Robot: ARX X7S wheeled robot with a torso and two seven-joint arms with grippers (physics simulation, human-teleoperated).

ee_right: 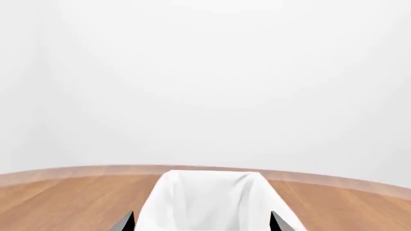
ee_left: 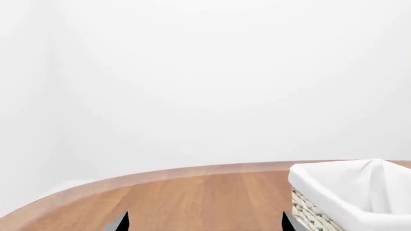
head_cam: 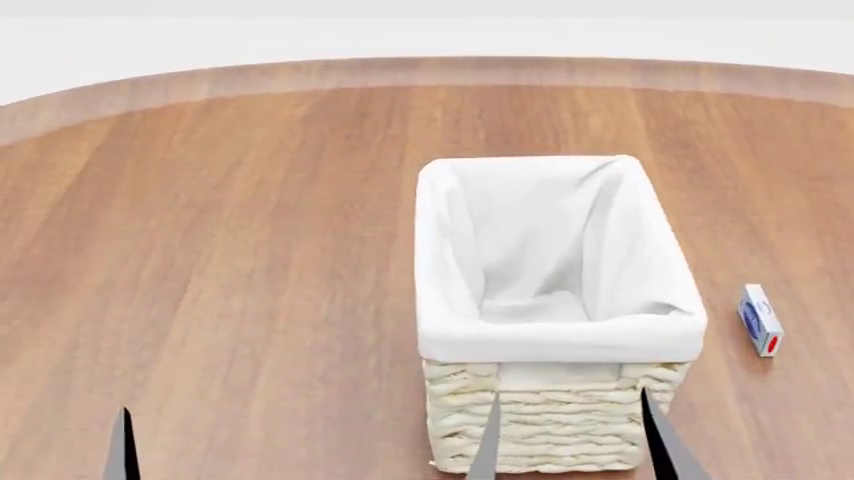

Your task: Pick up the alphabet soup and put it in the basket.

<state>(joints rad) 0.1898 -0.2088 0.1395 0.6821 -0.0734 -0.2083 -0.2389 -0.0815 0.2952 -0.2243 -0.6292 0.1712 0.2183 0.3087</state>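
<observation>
The basket (head_cam: 554, 240), cream wicker with a white cloth liner, stands on the wooden table a little right of centre; nothing shows inside it. The alphabet soup is not in any view. My right gripper (head_cam: 571, 445) is open and empty at the basket's near end, both fingers side by side in front of the near wall. In the right wrist view the gripper (ee_right: 202, 225) faces the basket (ee_right: 212, 202). My left gripper (ee_left: 205, 225) is open and empty over bare wood, with the basket (ee_left: 347, 192) off to its right. One left fingertip (head_cam: 124, 445) shows in the head view.
A small white-and-blue box (head_cam: 761, 320) lies on the table to the right of the basket. The round wooden table (head_cam: 214, 250) has its curved far edge at the back, with a plain white wall beyond.
</observation>
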